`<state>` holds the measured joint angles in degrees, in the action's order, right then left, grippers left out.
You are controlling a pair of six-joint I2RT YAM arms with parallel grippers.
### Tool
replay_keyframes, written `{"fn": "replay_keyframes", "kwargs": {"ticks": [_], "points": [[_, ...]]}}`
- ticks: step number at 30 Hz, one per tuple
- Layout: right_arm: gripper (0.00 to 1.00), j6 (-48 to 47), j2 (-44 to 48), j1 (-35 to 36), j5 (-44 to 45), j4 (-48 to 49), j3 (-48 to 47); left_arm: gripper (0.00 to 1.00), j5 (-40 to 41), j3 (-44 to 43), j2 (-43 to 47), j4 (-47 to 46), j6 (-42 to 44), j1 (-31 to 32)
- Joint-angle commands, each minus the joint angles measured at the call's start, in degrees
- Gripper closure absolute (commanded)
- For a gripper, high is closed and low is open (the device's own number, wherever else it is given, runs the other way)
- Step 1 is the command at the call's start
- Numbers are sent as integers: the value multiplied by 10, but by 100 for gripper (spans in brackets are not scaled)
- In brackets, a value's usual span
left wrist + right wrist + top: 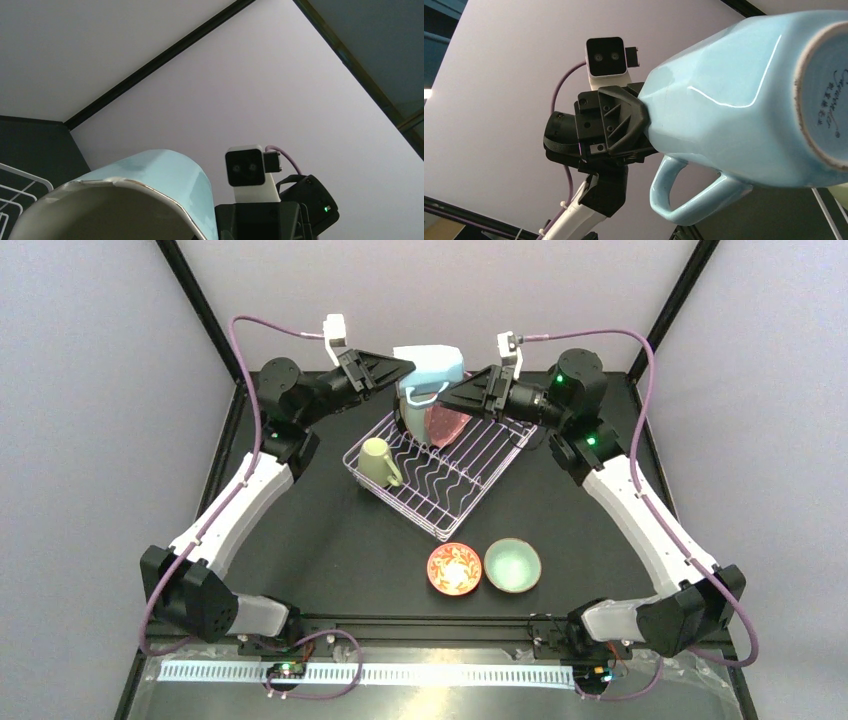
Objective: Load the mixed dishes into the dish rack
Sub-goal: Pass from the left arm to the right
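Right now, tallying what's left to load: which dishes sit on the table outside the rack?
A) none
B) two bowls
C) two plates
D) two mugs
B: the red-orange bowl and mint bowl sit side by side outside the dish rack.

Close blue mug [150, 175] at lower left, white wrist camera [248, 172] beside it, dish rack [30, 176] wires at left edge

Blue mug [734, 100] is showing glossy pale blue. Near, left bowl [454, 569] is glowing red-orange with yellow markings, right bowl [512, 565] plain mint. Wire rack [460, 485] is reading white on black table [330, 550].
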<state>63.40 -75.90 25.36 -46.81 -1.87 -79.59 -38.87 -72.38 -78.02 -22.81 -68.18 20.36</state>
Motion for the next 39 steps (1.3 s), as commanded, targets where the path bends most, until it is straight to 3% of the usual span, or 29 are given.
{"fn": "replay_keyframes", "kwargs": {"ticks": [1, 39], "points": [[12, 20, 8, -1, -16, 30, 13, 99, 12, -9, 24, -62, -5, 6], [12, 43, -33, 0, -26, 62, 27, 99, -1, -43, -11, -40, 35, 41]]}}
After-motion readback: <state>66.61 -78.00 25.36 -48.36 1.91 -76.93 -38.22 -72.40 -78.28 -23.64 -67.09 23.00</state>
